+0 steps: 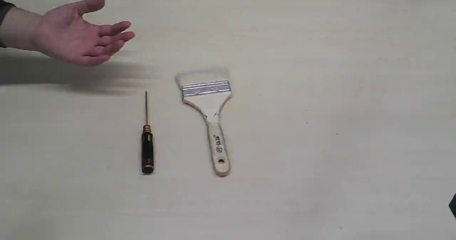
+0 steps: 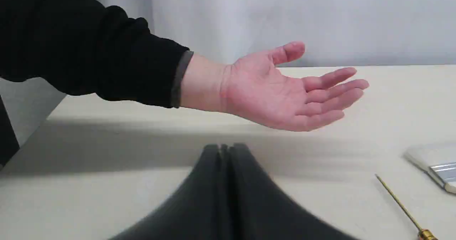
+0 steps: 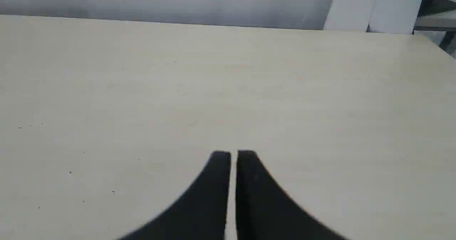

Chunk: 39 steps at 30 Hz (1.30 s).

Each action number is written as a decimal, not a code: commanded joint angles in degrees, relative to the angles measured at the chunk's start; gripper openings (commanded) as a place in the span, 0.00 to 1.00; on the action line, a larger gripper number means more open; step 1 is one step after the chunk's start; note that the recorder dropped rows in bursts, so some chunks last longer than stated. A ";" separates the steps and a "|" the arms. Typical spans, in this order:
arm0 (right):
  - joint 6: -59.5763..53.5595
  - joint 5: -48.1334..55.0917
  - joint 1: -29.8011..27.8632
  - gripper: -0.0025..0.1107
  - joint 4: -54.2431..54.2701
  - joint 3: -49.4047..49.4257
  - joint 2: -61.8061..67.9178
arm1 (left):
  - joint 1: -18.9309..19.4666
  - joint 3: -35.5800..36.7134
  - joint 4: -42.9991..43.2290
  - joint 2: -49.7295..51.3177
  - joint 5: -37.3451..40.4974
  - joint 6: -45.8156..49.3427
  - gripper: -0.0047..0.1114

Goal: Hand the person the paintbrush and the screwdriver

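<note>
On the pale, matte tabletop [image 1: 320, 144] the flat paintbrush [image 1: 210, 106], with whitish bristles, ribbed silver ferrule and printed wooden handle, lies parallel to and apart from the slimmer screwdriver [image 1: 147, 135], black-handled with gold rings and a thin gold shaft, to its left. The person's hand [image 1: 78, 37] hovers palm-up, fingers loosely curled, at the far left beyond the screwdriver's tip. The black left gripper [image 2: 225, 148] is pressed together and empty, the right gripper [image 3: 233, 154] is closed to a thin slit over bare table, and a grey wall [image 3: 160, 1] rises behind.

You get bright, even light. The person's hand [image 1: 74, 33] throws a broad, streaky shadow across the table [image 1: 320, 90]; the left gripper [image 2: 225, 147] and right gripper [image 3: 233, 154] blur up close.
</note>
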 commanded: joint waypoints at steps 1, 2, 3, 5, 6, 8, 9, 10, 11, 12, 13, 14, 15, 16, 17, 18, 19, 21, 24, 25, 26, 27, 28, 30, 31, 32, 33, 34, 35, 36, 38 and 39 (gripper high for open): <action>-0.31 -0.85 -0.41 0.06 0.06 0.20 -0.29 | -0.47 0.12 -0.02 -0.14 -0.35 -0.12 0.04; -0.31 -0.85 -0.41 0.06 0.06 0.20 -0.29 | -0.47 0.12 -0.02 -0.14 -0.35 -0.12 0.04; -0.31 -0.85 -0.41 0.06 0.06 0.20 -0.29 | -0.47 0.12 -0.02 -0.14 -0.35 -0.12 0.04; -0.31 -0.85 -0.41 0.06 0.06 0.20 -0.29 | -0.47 0.12 -0.02 -0.14 -0.35 -0.12 0.04; -0.31 -0.85 -0.41 0.06 0.06 0.20 -0.29 | -0.47 0.12 -0.02 -0.14 -0.35 -0.12 0.04; -0.31 -0.85 -0.41 0.06 0.06 0.20 -0.29 | -0.47 0.12 -0.02 -0.14 -0.35 -0.12 0.04; -0.31 -0.85 -0.41 0.06 0.06 0.20 -0.29 | -0.47 0.12 -0.02 -0.14 -0.35 -0.12 0.04; -0.31 -0.85 -0.41 0.06 0.06 0.20 -0.29 | -0.47 0.12 -0.02 -0.14 -0.35 -0.12 0.04; -0.31 -0.85 -0.41 0.06 0.06 0.20 -0.29 | -0.47 0.12 -0.02 -0.14 -0.35 -0.12 0.04; -0.31 -0.85 -0.41 0.06 0.06 0.20 -0.29 | -0.47 0.12 -0.02 -0.14 -0.35 -0.12 0.04; -0.31 -0.85 -0.41 0.06 0.06 0.20 -0.29 | -0.47 0.12 -0.02 -0.14 -0.35 -0.12 0.04; -0.31 -0.85 -0.41 0.06 0.06 0.20 -0.29 | -0.47 0.12 -0.02 -0.14 -0.35 -0.12 0.04; -0.31 -0.85 -0.41 0.06 0.06 0.20 -0.29 | -0.47 0.12 -0.12 -0.14 -0.35 -0.12 0.04; -0.31 -0.85 -0.41 0.06 0.06 0.20 -0.29 | -0.47 0.12 -0.20 -0.14 -0.20 -0.12 0.04; -0.31 -0.85 -0.41 0.06 0.06 0.20 -0.29 | -0.47 0.12 -0.20 -0.14 -0.20 -0.12 0.04; -0.31 -0.85 -0.41 0.06 0.06 0.20 -0.29 | -0.47 0.12 -0.22 -0.14 -0.30 -0.12 0.04; -0.93 -0.96 -0.41 0.06 -0.62 0.20 -0.29 | -0.47 0.12 -0.22 -0.14 -0.30 -0.12 0.04; -0.93 -2.35 -0.41 0.06 -2.18 0.20 -0.29 | -0.47 0.12 -0.22 -0.14 -0.30 -0.12 0.04; -0.93 -7.22 -0.41 0.06 -3.94 0.20 -0.29 | -0.47 0.12 -0.22 -0.14 -0.30 -0.12 0.04; -0.93 -10.09 -0.41 0.06 -4.43 0.20 -0.29 | -0.47 0.12 -0.22 -0.14 -0.30 -0.12 0.04; -0.93 -13.72 -0.41 0.06 -4.68 0.20 -0.29 | -0.47 0.12 -0.22 -0.14 -0.30 -0.12 0.04; -0.93 -17.91 -0.41 0.06 -4.68 0.20 -0.29 | -0.47 0.12 -0.22 -0.14 -0.30 -0.12 0.04; -0.93 -21.42 -0.41 0.06 -4.68 0.20 -0.29 | -0.47 0.12 -0.22 -0.14 -0.30 -0.12 0.04; -0.93 -28.40 -0.41 0.06 -4.68 0.20 -0.29 | -0.47 0.12 -0.22 -0.14 -0.30 -0.12 0.04; -0.93 -32.08 -0.41 0.06 -4.68 0.20 -0.29 | -0.47 0.12 -0.22 -0.14 -0.30 -0.12 0.04; -0.93 -34.55 -0.41 0.06 -4.68 0.20 -0.29 | -0.47 0.12 -0.22 -0.14 -0.30 -0.12 0.04; -0.93 -35.85 -0.41 0.06 -4.68 0.20 -0.29 | -0.47 0.12 -0.22 -0.14 -0.30 -0.12 0.04; -0.93 -37.77 -0.41 0.06 -4.68 0.20 -0.29 | -0.47 0.12 -0.22 -0.14 -0.30 -0.12 0.04; -0.93 -38.88 -0.41 0.06 -4.68 0.20 -0.29 | -0.47 0.12 -0.22 -0.14 -0.30 -0.12 0.04; -0.93 -39.38 -0.41 0.06 -4.68 0.20 -0.29 | -0.47 0.12 -0.22 -0.14 -0.30 -0.12 0.04; -0.93 -39.49 -0.41 0.06 -4.68 0.20 -0.29 | -0.47 0.12 -0.22 -0.14 -0.30 -0.12 0.04; -0.93 -39.49 -0.41 0.06 -4.68 0.20 -0.29 | -0.47 0.12 -0.22 -0.14 -0.30 -0.12 0.04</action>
